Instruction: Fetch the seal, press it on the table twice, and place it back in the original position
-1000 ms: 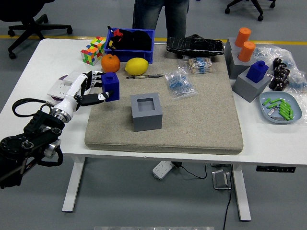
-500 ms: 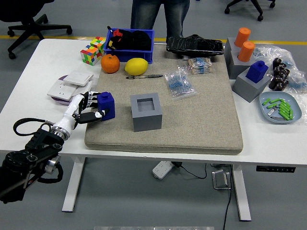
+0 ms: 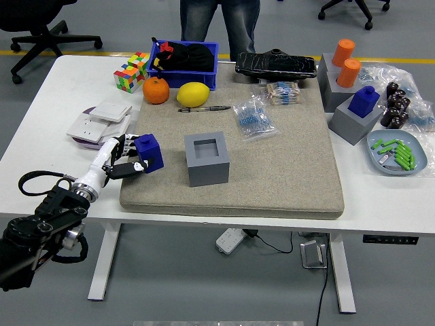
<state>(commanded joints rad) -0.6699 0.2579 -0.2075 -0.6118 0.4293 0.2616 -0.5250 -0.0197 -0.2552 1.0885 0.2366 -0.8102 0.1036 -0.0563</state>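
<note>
At the near left, the black left arm is seen reaching in over the white counter, and its left hand, white-backed with dark fingers, is curled around the blue seal, a blocky plastic stamp with a square knob on top, tilted slightly. The seal is held at the left edge of the beige felt mat, a thick rectangular pad with rounded corners; whether its base touches the mat cannot be told. Just to its right on the mat stands a grey cube-shaped holder with a square recess in its top, empty. Left of the hand, flat white socket plates are stacked on the bare counter. Farther back on the mat lie a clear crinkled bag of small blue parts and a dark pen, with a smooth yellow lemon and a dimpled orange beside it. Behind these a blue plastic bin holding dark items is placed, with two colourful puzzle cubes to its left and a glossy black tray to its right. At the right side, a second blue seal sits in a grey holder, two orange cylinders stand in another grey block, and a pale blue dish holds green pieces. At the far edge a person's legs in jeans are seen.
</note>
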